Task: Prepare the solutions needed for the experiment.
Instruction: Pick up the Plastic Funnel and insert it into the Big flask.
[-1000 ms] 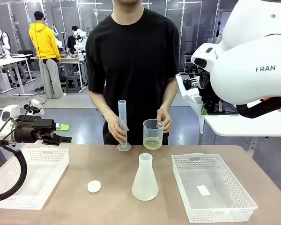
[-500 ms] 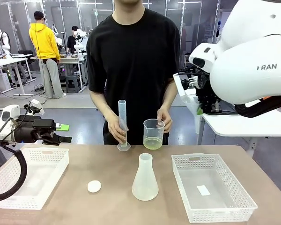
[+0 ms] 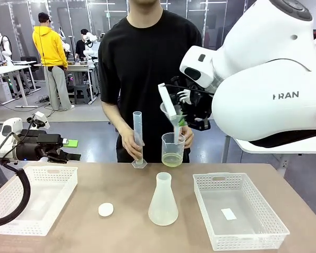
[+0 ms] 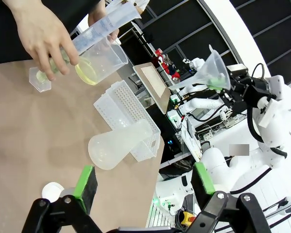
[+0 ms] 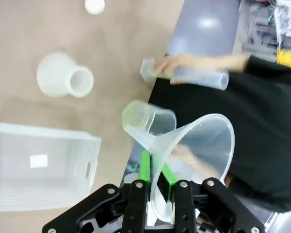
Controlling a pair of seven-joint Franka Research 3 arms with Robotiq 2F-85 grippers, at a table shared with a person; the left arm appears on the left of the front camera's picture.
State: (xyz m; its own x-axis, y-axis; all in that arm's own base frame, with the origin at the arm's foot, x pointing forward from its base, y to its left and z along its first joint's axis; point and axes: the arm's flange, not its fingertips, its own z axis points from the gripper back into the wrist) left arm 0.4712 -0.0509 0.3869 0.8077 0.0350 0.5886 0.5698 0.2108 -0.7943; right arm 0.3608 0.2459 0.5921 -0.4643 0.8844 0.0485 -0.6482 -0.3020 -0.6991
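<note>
Right arm swung in from picture right; right gripper (image 3: 183, 120) now above the beaker (image 3: 173, 143), jaws pinched on the funnel (image 3: 167, 104), stem aimed down at the beaker mouth. Solution (image 3: 172, 160): shallow yellow layer in beaker bottom, beaker held by person's hand (image 3: 186, 132) at far table edge; other hand (image 3: 130, 145) steadies cylinder (image 3: 138, 124). Left gripper (image 4: 143, 178) unmoved by left basket (image 3: 52, 169), jaws wide apart, empty. Flask (image 3: 163, 203) unchanged, upright mid-table
</note>
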